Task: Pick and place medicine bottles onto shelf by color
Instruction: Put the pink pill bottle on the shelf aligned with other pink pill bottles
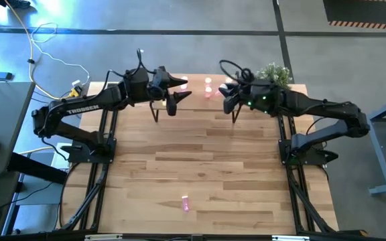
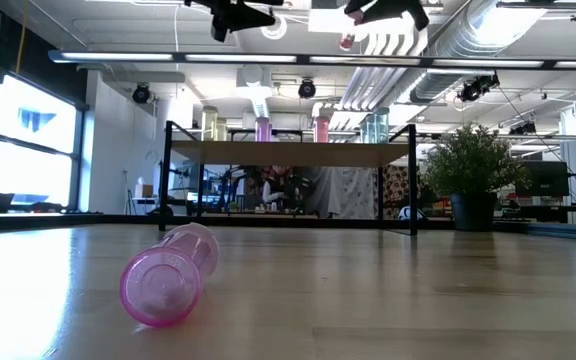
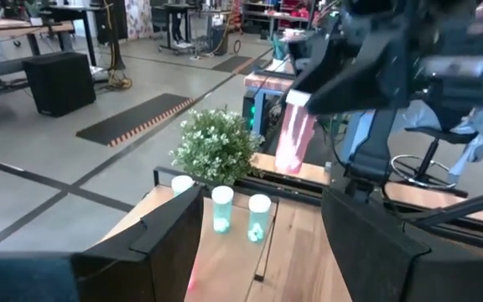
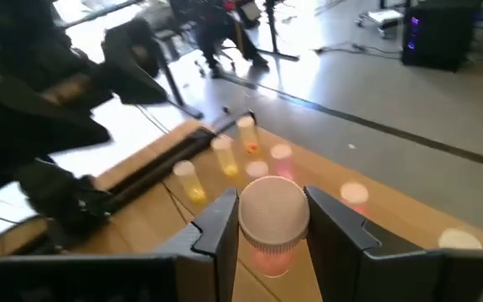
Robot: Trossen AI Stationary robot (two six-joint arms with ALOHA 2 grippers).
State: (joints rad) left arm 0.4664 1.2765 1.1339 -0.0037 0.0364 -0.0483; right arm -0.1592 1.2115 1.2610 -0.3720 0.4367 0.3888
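Low view: wood tabletop (image 2: 388, 300), bright workshop beyond.

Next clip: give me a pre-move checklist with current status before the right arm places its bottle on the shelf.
1. Right gripper shut on the pink bottle: ok.
2. Left gripper open, holding nothing: ok.
3. Shelf below both grippers: ok.
4. Pink bottles already standing on the shelf to match colour: ok.
5. Free spot beside them: cannot tell.
6. Fallen pink bottle lying on the table, still unsorted: not ok.
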